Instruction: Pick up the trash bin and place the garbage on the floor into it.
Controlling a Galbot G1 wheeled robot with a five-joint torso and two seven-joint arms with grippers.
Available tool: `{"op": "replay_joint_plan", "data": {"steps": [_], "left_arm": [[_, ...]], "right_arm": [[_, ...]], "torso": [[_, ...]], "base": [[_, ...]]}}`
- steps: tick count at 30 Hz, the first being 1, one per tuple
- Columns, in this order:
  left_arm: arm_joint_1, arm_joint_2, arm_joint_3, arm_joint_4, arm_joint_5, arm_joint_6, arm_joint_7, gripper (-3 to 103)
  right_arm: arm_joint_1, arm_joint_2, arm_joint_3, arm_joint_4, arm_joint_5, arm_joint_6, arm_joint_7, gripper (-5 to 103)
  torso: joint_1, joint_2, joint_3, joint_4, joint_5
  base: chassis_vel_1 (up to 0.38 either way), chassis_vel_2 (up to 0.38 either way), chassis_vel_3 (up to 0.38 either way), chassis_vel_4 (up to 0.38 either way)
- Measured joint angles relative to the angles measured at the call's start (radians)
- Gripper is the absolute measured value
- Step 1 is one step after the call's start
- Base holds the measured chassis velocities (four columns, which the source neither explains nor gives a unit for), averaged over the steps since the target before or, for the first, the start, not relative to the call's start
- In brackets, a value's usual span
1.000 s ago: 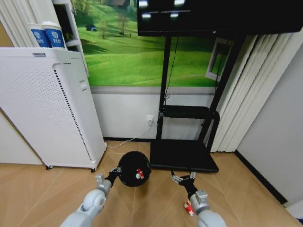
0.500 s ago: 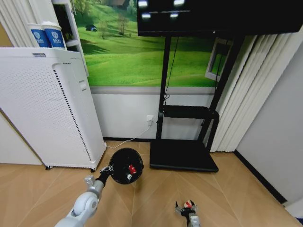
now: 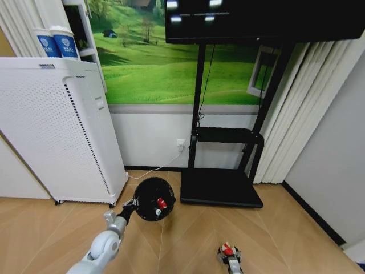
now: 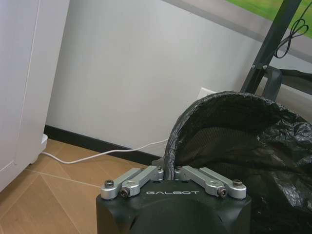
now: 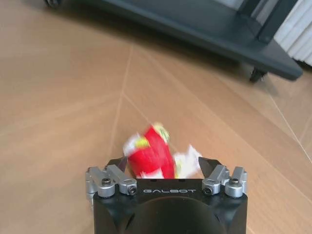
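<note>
1. At the far left stands the white perforated appliance (image 3: 57, 128), on the floor (image 3: 188, 234) against the wall.
2. The left gripper (image 3: 130, 206) is raised just right of that appliance; its fingers (image 4: 141, 176) are pinched together on the rim of the trash bin (image 3: 153, 198) — in the left wrist view the lined mesh wall rises from between them.
3. The trash bin hangs tilted toward the head camera, mouth in view, with 1 red-and-white scrap (image 3: 161, 203) and 1 small white one inside.
4. Just right of the bin sits the dark TV stand base (image 3: 221, 188).
5. Low at the right, the right gripper (image 3: 228, 255) is down at the floor. Its fingers (image 5: 214, 171) are spread wide on either side of a crumpled red-and-white piece of garbage (image 5: 155, 157) — whether they touch it is unclear.
</note>
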Motion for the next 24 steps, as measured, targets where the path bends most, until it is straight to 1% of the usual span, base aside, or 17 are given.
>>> {"op": "replay_joint_plan", "data": {"steps": [1,2,4,7,8,10,11,12,13,14,16,18,19,21,22,23,24], "left_arm": [[-0.001,-0.005,0.004,0.004,0.003,-0.002,0.001,3],[-0.002,-0.008,0.009,0.003,0.003,-0.002,0.003,3],[-0.002,-0.008,0.01,0.001,0.003,-0.002,0.004,3],[0.002,-0.007,0.011,0.0,0.004,-0.003,0.004,3],[0.002,-0.007,0.011,0.0,0.004,-0.003,0.004,3],[0.004,-0.005,0.01,0.002,0.005,-0.003,0.004,3],[0.004,-0.005,0.01,0.002,0.005,-0.003,0.004,3],[0.004,-0.005,0.01,0.004,0.006,-0.003,0.004,3],[0.004,-0.005,0.01,0.004,0.006,-0.003,0.004,3],[0.004,-0.005,0.011,0.007,0.008,-0.003,0.004,3],[0.002,-0.006,0.016,0.012,0.01,-0.004,0.004,3],[0.002,-0.006,0.016,0.012,0.01,-0.004,0.004,3],[0.001,-0.006,0.018,0.015,0.012,-0.004,0.004,3],[-0.002,-0.005,0.025,0.022,0.013,-0.004,0.005,3],[-0.002,-0.005,0.025,0.022,0.013,-0.004,0.005,3],[-0.005,-0.004,0.028,0.026,0.014,-0.004,0.006,3],[-0.013,-0.001,0.037,0.036,0.011,-0.003,0.007,3]], "right_arm": [[0.01,-0.002,-0.002,-0.048,-0.002,0.003,-0.004,79],[0.026,0.007,-0.001,-0.083,-0.002,0.015,-0.01,68],[0.031,0.01,-0.001,-0.091,-0.002,0.018,-0.012,68],[0.04,0.015,-0.002,-0.102,-0.001,0.024,-0.013,52],[0.04,0.015,-0.002,-0.102,-0.001,0.024,-0.013,52],[0.045,0.016,-0.002,-0.103,0.002,0.027,-0.012,41],[0.045,0.016,-0.002,-0.103,0.002,0.027,-0.012,41],[0.046,0.014,-0.001,-0.099,0.004,0.033,-0.012,36],[0.046,0.014,-0.001,-0.099,0.004,0.033,-0.012,36],[0.045,0.012,0.0,-0.094,0.006,0.042,-0.013,31],[0.041,0.0,0.004,-0.064,0.014,0.055,-0.021,25],[0.041,0.0,0.004,-0.064,0.014,0.055,-0.021,25],[0.037,-0.006,0.007,-0.047,0.019,0.06,-0.022,21],[0.023,-0.017,0.018,0.014,0.033,0.093,-0.021,20],[0.023,-0.017,0.018,0.014,0.033,0.093,-0.021,20],[0.014,-0.021,0.025,0.045,0.038,0.105,-0.022,20],[-0.007,-0.032,0.039,0.115,0.061,0.127,-0.031,20]], "torso": [[0.0,0.0,0.0,-0.0003,-0.0001],[0.0,0.0,0.0,-0.0003,0.0],[0.0,0.0,0.0,0.0,-0.0001],[0.0,0.0,0.0,0.0001,-0.0001],[0.0,0.0,0.0,0.0001,-0.0001],[0.0,0.0,0.0,0.0,0.0],[0.0,0.0,0.0,0.0,0.0],[0.0,0.0,0.0,0.0,0.0001],[0.0,0.0,0.0,0.0,0.0001],[0.0,0.0,0.0,0.0,0.0002],[0.0,0.0,0.0,0.0,0.0001],[0.0,0.0,0.0,0.0,0.0001],[0.0,0.0,0.0,0.0,0.0],[0.0,0.0,0.0,-0.0001,0.0003],[0.0,0.0,0.0,-0.0001,0.0003],[0.0,0.0,0.0,-0.0001,0.0003],[0.0,0.0,0.0,0.0003,-0.0001]], "base": [[0.0,0.0,0.0,0.0],[0.0,0.0,0.0,0.0],[0.0,0.0,0.0,0.0],[0.0,0.0,0.0,0.0],[0.0,0.0,0.0,0.0],[0.0,0.0,0.0,0.0],[0.0,0.0,0.0,0.0],[0.0,0.0,0.0,0.0],[0.0,0.0,0.0,0.0],[0.0,0.0,0.0,0.0],[0.0,0.0,0.0,0.0],[0.0,0.0,0.0,0.0],[0.0,0.0,0.0,0.0],[0.0,0.0,0.0,0.0],[0.0,0.0,0.0,0.0],[0.0,0.0,0.0,0.0],[0.0,0.0,0.0,0.0]]}}
